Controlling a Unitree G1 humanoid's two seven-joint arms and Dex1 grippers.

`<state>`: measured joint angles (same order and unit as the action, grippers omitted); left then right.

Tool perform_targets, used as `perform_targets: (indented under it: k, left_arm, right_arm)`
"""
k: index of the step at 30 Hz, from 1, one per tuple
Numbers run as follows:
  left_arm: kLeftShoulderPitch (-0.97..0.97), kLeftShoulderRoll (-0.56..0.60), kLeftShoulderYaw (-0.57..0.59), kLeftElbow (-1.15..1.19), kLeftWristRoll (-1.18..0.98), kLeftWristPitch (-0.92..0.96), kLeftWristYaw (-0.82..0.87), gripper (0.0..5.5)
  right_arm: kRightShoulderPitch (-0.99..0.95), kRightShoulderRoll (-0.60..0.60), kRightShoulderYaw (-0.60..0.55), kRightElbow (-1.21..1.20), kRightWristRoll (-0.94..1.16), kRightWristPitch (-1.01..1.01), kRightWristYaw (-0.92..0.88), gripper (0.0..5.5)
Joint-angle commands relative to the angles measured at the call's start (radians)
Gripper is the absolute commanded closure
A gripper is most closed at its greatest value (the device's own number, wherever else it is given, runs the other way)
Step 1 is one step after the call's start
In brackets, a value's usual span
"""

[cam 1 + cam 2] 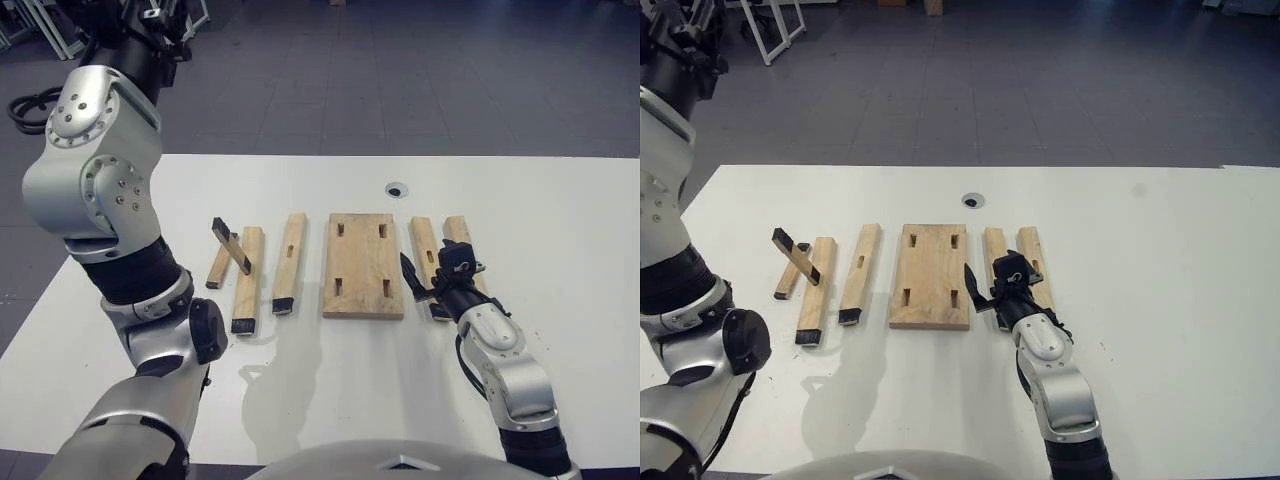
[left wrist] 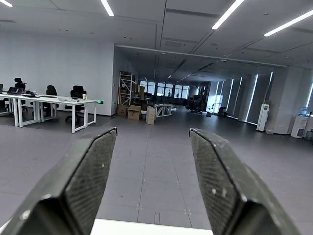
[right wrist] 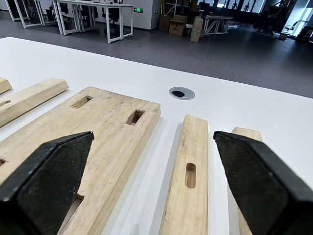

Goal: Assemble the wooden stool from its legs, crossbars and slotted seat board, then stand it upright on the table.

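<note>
You're hovering the right gripper point(image 1: 434, 268), jaws wide apart, over the leg point(image 3: 188, 191) lying just right of the seat point(image 1: 363, 262); be centring on it before closing. The left gripper point(image 2: 153, 131) is hanging aloft, jaws apart.

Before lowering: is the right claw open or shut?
Open: on the right claw, fingers stand wide apart, a slotted leg visible between them.

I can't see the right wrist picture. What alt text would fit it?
The right gripper, open, is lined up with a slotted wooden leg lying flat on the white table. The seat board lies alongside, with a second leg on the other side.
</note>
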<state>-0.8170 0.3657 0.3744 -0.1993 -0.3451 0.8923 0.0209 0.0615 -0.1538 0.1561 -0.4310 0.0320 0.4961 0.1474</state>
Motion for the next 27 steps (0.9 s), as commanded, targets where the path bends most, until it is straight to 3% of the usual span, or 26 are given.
perform_targets:
  k: [1,5,10,16,18,23,27]
  left_arm:
    - [0.327,-0.09,-0.068,0.264,0.045,-0.091,-0.069,2.75]
    - [0.473,-0.14,-0.101,0.352,0.057,-0.198,-0.105,2.75]
    - [0.363,-0.089,-0.064,0.33,0.038,-0.234,-0.096,2.75]
    - [0.042,-0.013,0.046,-0.024,-0.128,-0.02,-0.016,2.75]
    - [0.06,0.011,0.073,-0.129,-0.166,0.088,0.002,2.75]
    - [0.627,-0.059,-0.06,-0.594,-0.131,0.182,0.04,1.94]
    - [0.981,-0.124,-0.21,-0.78,-0.06,0.176,0.106,1.15]
  right_arm:
    - [-0.001,0.011,-0.007,0.001,0.002,0.009,-0.007,0.98]
    - [-0.013,0.017,-0.024,0.007,0.011,0.015,-0.008,0.98]
    - [-0.004,0.036,-0.017,0.006,0.007,0.016,-0.021,0.98]
    - [0.014,0.034,-0.024,-0.003,0.004,0.013,-0.024,0.98]
    - [0.021,0.037,-0.021,-0.007,0.002,0.011,-0.028,0.98]
    - [0.054,0.026,-0.034,-0.028,0.004,0.013,-0.029,0.98]
    - [0.081,0.019,-0.032,-0.043,0.006,0.017,-0.025,0.98]
